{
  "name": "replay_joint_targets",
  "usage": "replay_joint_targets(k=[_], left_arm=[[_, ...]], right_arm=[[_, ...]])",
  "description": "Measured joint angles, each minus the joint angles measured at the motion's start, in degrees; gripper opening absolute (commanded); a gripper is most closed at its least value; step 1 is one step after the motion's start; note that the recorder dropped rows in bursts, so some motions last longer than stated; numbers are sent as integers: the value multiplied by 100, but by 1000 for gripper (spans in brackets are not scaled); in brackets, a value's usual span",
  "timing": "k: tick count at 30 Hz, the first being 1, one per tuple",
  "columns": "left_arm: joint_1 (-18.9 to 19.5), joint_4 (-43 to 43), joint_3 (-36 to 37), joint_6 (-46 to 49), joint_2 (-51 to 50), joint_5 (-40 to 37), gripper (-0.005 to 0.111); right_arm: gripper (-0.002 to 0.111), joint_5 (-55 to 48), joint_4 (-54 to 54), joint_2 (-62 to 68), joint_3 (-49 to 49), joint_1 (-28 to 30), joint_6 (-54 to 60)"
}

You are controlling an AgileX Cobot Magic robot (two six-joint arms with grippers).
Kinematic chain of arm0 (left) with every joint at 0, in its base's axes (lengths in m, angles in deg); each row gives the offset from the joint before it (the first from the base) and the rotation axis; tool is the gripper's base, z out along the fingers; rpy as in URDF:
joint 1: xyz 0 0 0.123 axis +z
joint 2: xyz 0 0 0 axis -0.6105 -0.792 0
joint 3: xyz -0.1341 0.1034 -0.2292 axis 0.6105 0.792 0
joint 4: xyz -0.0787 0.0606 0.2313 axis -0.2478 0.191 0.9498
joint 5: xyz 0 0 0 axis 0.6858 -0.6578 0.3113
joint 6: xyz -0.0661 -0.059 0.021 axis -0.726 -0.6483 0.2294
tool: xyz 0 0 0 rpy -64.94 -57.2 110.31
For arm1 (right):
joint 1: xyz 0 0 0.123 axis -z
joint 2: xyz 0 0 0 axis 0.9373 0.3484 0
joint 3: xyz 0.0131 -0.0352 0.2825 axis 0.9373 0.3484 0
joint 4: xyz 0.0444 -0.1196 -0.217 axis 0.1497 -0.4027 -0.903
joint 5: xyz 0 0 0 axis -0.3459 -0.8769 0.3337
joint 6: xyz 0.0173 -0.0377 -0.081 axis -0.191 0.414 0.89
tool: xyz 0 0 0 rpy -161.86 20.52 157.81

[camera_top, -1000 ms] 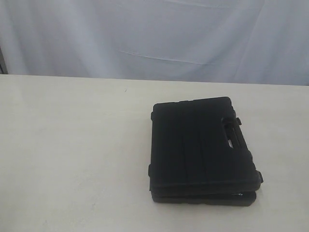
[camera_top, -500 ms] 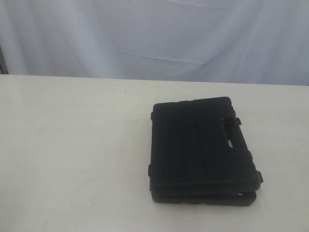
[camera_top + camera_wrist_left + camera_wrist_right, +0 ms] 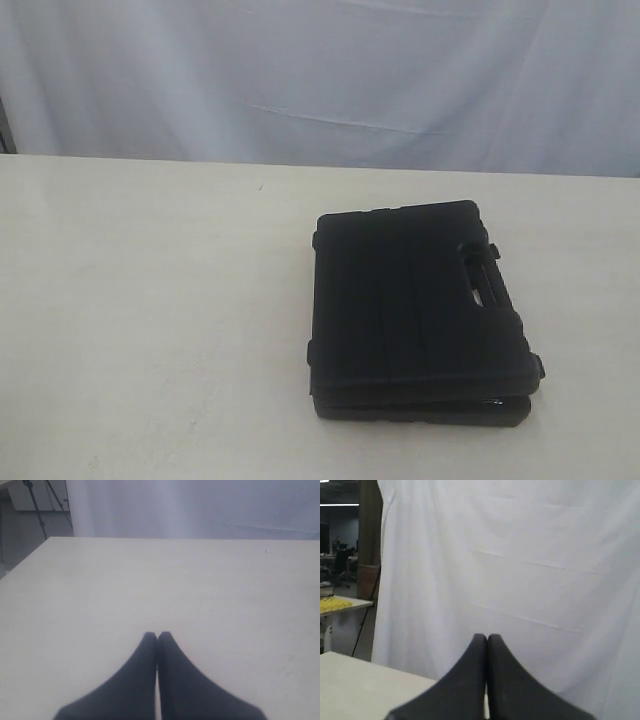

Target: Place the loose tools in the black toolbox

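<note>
Black toolbox (image 3: 415, 310) lies flat — handle slot (image 3: 483, 280) facing right, long axis seemingly near-to-far.

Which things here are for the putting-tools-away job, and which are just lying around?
For the job: black toolbox, halves folded together on the table; left gripper and right gripper, both shut, holding nothing. No loose tools in view.
Just there: white curtain; tripod beyond the table.

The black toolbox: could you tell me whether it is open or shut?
Shut, nearly: the black ribbed plastic toolbox lies folded, a narrow gap between its halves.
</note>
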Motion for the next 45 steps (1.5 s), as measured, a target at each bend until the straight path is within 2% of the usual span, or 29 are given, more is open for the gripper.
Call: replay_joint_targets(k=[2, 10, 16, 25, 30, 38, 40, 45], left_arm=[[0, 0, 0, 0, 0, 0, 0], [0, 0, 0, 0, 0, 0, 0], [0, 0, 0, 0, 0, 0, 0], [0, 0, 0, 0, 0, 0, 0], [0, 0, 0, 0, 0, 0, 0], [0, 0, 0, 0, 0, 0, 0], [0, 0, 0, 0, 0, 0, 0], [0, 0, 0, 0, 0, 0, 0]], right_arm=[[-1, 473, 0, 0, 154, 0, -11], [-1, 571, 0, 0, 176, 0, -33], [-1, 571, 0, 0, 176, -1029, -45], [-1, 596, 0, 0, 320, -1496, -55], [-1, 795, -146, 0, 798, -916, -276], [-1, 922, -173, 0, 1437, 723, -1104], [-1, 908, -300, 0, 1570, 918, -1257], [-1, 883, -889, 10, 1854, 982, -1889]])
